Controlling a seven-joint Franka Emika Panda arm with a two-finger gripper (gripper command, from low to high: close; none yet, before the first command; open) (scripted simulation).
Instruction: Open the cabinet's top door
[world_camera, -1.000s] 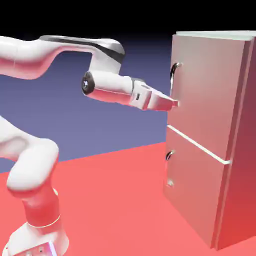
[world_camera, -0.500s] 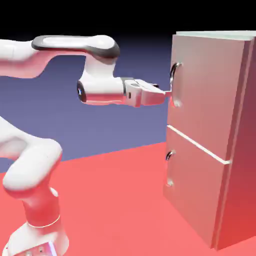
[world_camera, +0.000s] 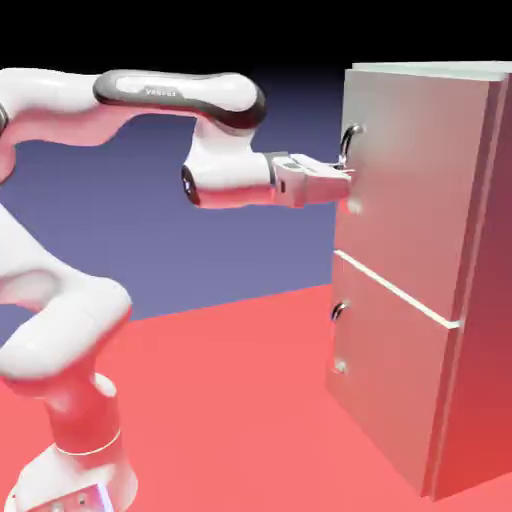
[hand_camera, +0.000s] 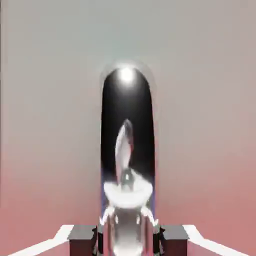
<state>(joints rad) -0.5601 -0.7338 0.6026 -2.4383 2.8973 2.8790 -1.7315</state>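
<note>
Shut around the upper handle, the once-open jaws have advanced to the top door, closed on the cabinet's upper front. Its curved, glossy bar looks stiff but slippery; mid-bar suits pulling.

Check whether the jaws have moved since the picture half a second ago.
Yes: in the exterior view they have shifted right, toward the cabinet, and now overlap the upper door's handle.

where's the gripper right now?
In the exterior view, the gripper is right of centre at the cabinet's upper door, closed on its curved handle.
</note>
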